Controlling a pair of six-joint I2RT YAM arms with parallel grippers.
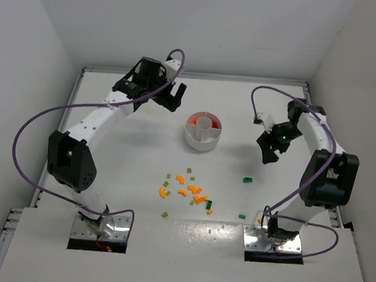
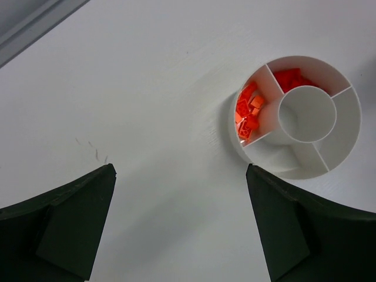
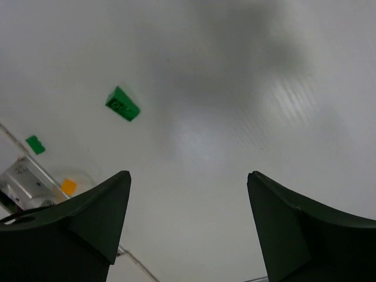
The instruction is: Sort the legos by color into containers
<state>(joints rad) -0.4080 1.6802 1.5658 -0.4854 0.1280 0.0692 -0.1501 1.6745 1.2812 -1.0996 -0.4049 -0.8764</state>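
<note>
Right gripper: jaws apart, nothing between them, hanging above the table. The nearest target is one green brick, lying flat ahead of the fingertips and off toward the left finger, outside the gap. Its long axis runs skew to the line between the fingers, so you will likely need a wrist turn as well as a sideways shift before descending. A second green brick and an orange brick lie farther out on that same side, near the base plate. The main scatter of legos sits between the two arms. Left gripper, also apart and empty, hangs just beside the dish, well apart from this brick; your right arm is nearer. Red bricks lie in two of the dish's wedges.
</note>
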